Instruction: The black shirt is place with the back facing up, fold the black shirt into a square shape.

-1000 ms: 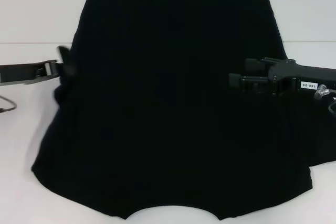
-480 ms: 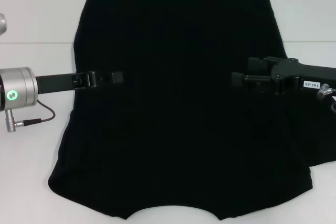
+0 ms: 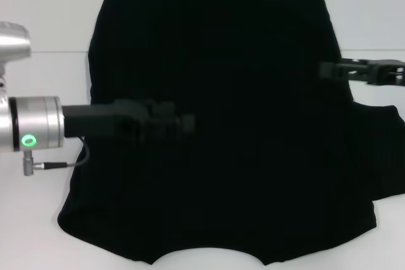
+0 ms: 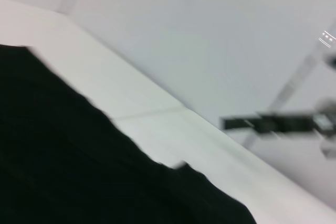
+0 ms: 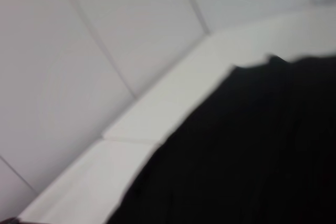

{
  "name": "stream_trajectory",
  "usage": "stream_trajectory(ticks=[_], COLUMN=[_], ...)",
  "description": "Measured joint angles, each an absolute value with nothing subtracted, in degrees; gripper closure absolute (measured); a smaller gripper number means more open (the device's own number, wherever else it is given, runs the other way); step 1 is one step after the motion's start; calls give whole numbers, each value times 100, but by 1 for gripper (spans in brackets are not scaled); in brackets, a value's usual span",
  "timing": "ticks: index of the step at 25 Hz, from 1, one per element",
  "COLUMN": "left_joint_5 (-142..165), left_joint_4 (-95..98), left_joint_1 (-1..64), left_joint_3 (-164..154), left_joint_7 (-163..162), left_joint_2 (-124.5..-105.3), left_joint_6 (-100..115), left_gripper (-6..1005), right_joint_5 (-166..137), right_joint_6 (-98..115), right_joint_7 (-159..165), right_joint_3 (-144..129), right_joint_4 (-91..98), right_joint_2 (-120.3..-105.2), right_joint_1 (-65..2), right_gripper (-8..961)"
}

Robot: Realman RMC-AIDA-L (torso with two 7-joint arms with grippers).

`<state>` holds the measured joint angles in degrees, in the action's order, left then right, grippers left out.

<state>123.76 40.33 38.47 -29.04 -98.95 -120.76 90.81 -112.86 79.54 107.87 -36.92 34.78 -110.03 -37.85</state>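
under the left gripper (image 3: 183, 122) lies the black shirt (image 3: 253, 156), spread flat on the white table (image 3: 38, 219) with only the left sleeve folded in, so it reads as a tall panel that flares toward the near collar end. that gripper reaches over the cloth from the shirt's left edge to a spot left of its middle; it blends into the dark fabric, so i cannot tell whether its fingers are parted or pinched, nor whether it carries any cloth. the right gripper (image 3: 326, 69) hangs at the shirt's right edge, level with the upper half, and its fingers are just as unreadable. in the left wrist view the shirt's far edge (image 4: 131, 150) runs along the table, with the other arm (image 4: 273, 123) seen beyond it. the step in hand looks like folding in the sleeves: the right gripper should take the right sleeve next, lift it, and lay it squarely onto the body without dragging the tucked left sleeve loose.
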Motion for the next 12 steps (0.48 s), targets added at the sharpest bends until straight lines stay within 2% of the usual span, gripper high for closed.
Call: stream_trajectory(ticks=[4, 6, 8, 11, 12], left_joint_5=[12382, 12398, 12405, 12413, 12419], left_joint_4=[3903, 3924, 3994, 4052, 4059], left_joint_1=[3814, 3747, 3677, 3604, 3583], left_joint_3=[-3360, -3607, -3817, -3995, -4028], left_joint_7=[-8898, -8436, -8102, -7809, -7713], left_joint_2=[-12171, -12252, -12322, -12373, -12378], left_joint_6=[9145, 9132, 9127, 9124, 9122], left_gripper=[306, 262, 200, 106, 107], right_joint_5=[-11983, -12316, -12602, -12913, -13036], right_joint_6=[8056, 8107, 8202, 8362, 8426], right_joint_7=[12265, 12834, 13347, 13821, 13960], right_joint_3=[-3758, -3742, -3701, -3598, -3537], right_joint_4=[3485, 3489, 3496, 3556, 3578], right_joint_2=[-10557, -10401, -10273, -10187, -10173], right_joint_1=[-3793, -3765, -3694, -3560, -3503], right_gripper=[66, 69, 72, 77, 79])
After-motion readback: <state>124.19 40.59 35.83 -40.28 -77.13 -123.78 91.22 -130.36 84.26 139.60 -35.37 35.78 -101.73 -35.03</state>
